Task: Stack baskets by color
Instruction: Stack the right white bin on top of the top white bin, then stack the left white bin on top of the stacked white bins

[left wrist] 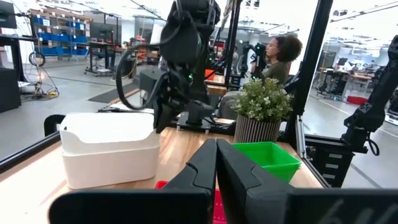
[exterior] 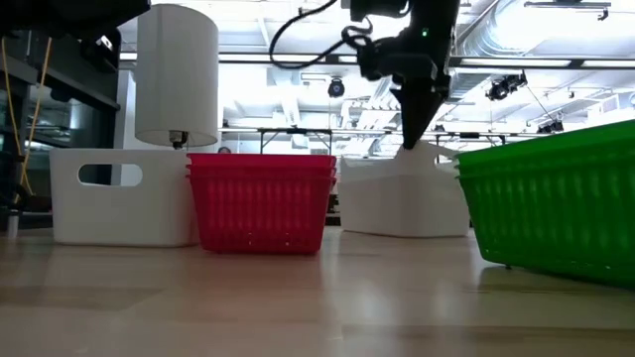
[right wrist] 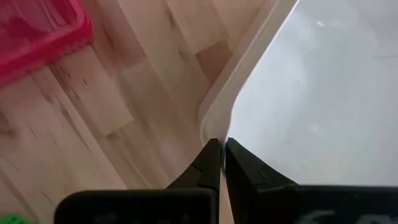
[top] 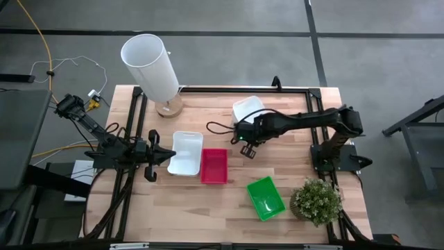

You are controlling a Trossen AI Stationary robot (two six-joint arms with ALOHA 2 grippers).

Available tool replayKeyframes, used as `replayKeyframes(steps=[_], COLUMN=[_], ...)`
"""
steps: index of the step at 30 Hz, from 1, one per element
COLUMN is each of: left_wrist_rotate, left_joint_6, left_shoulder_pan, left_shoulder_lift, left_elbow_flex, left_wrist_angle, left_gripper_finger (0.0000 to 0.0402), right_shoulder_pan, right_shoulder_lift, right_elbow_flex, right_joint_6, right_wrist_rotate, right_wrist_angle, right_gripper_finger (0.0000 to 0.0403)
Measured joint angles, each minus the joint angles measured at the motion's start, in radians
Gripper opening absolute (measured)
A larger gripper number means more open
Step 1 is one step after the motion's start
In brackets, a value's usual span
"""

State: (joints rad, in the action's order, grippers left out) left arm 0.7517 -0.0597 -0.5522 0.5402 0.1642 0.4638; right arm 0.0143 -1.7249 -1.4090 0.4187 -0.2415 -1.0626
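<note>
Right tool [right wrist: 219, 163] pinched together on rim of far white basket [top: 248, 107], beyond red basket [top: 214, 166]; left tool [top: 154, 157] closed, idle beside near white basket [top: 186, 153].

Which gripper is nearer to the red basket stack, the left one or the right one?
The right gripper, though not by much. It hangs just beyond the red basket stack, beside a white basket. The left gripper waits across another white basket.
</note>
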Motion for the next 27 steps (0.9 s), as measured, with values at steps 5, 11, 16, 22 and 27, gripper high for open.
replayKeyframes(steps=[5, 11, 16, 22, 27], left_wrist_rotate=[0.000, 0.000, 0.000, 0.000, -0.001], left_joint_6=[0.002, 0.001, 0.000, 0.003, 0.000], left_shoulder_pan=[0.000, 0.000, 0.000, 0.000, 0.000], left_shoulder_lift=[0.000, 0.000, 0.000, 0.000, 0.000], left_elbow_flex=[0.000, 0.000, 0.000, 0.000, 0.000], left_wrist_angle=[0.000, 0.000, 0.000, -0.003, -0.004], left_gripper_finger=[0.0000, 0.0000, 0.0000, 0.0000, 0.0000], right_shoulder_pan=[0.000, 0.001, 0.006, -0.013, -0.060], right_shoulder_lift=[-0.020, -0.021, -0.021, -0.014, 0.051], right_elbow_flex=[0.000, 0.000, 0.000, -0.004, 0.017], right_joint_6=[-0.009, 0.027, 0.056, -0.036, -0.034], right_wrist_rotate=[-0.013, 0.013, 0.011, -0.043, -0.141], right_wrist_angle=[0.007, 0.021, 0.027, 0.018, -0.033], right_gripper_finger=[0.0000, 0.0004, 0.0061, 0.0169, 0.0208])
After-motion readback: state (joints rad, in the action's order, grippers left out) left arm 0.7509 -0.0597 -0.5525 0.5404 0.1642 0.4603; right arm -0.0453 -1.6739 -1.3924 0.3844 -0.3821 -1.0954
